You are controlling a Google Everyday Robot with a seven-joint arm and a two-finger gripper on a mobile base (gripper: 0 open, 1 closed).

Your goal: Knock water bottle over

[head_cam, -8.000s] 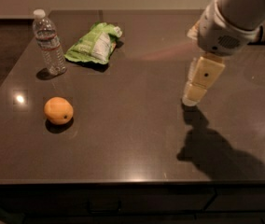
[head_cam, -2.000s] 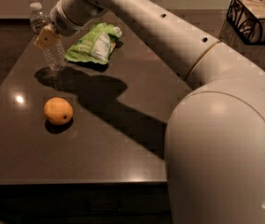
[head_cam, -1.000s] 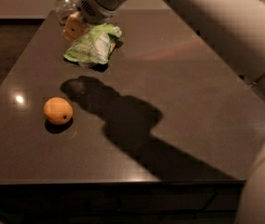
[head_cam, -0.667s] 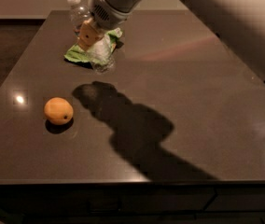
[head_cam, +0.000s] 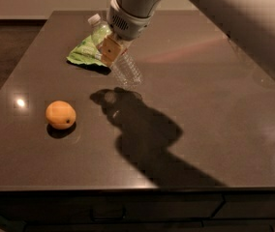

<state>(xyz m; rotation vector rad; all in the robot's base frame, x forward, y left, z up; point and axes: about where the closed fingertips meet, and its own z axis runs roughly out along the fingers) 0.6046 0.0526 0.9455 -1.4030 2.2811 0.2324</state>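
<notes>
Finds gripper (head_cam: 112, 50), upper centre of frame, clamped around tilted water bottle (head_cam: 127, 71), held above surface (head_cam: 215, 105) beside green snack bag (head_cam: 83, 57). Risks rolling toward orange (head_cam: 60, 114) or off edge if released.

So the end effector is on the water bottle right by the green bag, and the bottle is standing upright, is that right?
Not quite. The camera view shows the water bottle tilted, with its cap up toward the back left, not upright. The rest holds: the end effector is on the bottle's middle, right by the green bag.
</notes>
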